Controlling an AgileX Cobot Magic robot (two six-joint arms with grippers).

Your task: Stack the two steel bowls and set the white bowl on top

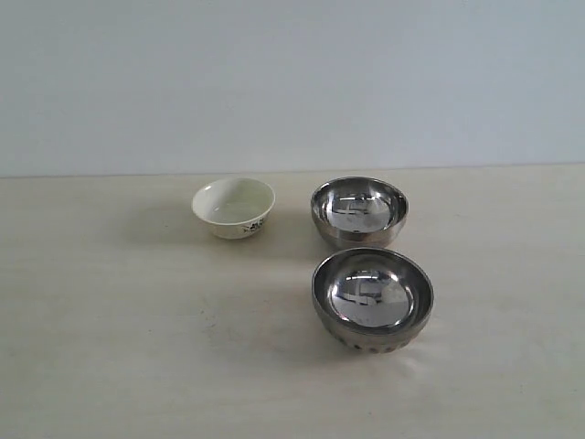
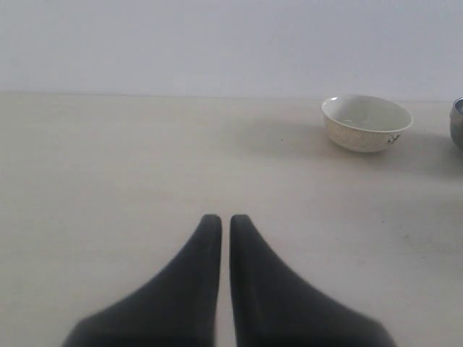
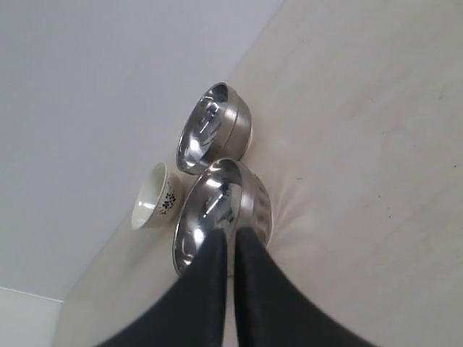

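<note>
Two steel bowls stand apart on the table, the farther one [image 1: 358,210] behind the nearer one [image 1: 372,297]. The white bowl [image 1: 233,207] stands upright to the left of the farther steel bowl, with a dark floral mark on its outside. Neither gripper shows in the exterior view. My left gripper [image 2: 226,218] is shut with nothing in it, far from the white bowl [image 2: 367,123]. My right gripper [image 3: 231,233] is shut and empty, pointing at the nearer steel bowl [image 3: 217,202]. Behind that bowl are the farther steel bowl [image 3: 213,126] and the white bowl [image 3: 153,196].
The pale table [image 1: 137,347] runs back to a plain light wall [image 1: 274,82]. A sliver of a steel bowl [image 2: 458,123] shows at the edge of the left wrist view.
</note>
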